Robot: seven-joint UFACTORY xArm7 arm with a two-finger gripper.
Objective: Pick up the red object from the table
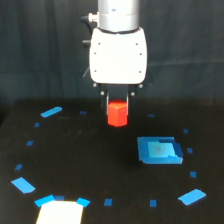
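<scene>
Black table (75,165) fills the lower part of the view, dotted with small blue tape marks (51,112) in a rough ring. White arm housing (118,52) hangs at top centre against a dark backdrop. Blue square patch (159,150) lies flat toward the exterior view's right, below the arm. A white sheet (60,212) sits at the bottom edge, left of centre. Gripper (118,106) points straight down under the housing, fingers closed against the sides of the red block (117,114). Block is upright between them, at table centre; cannot tell if it touches the table or is lifted.
</scene>
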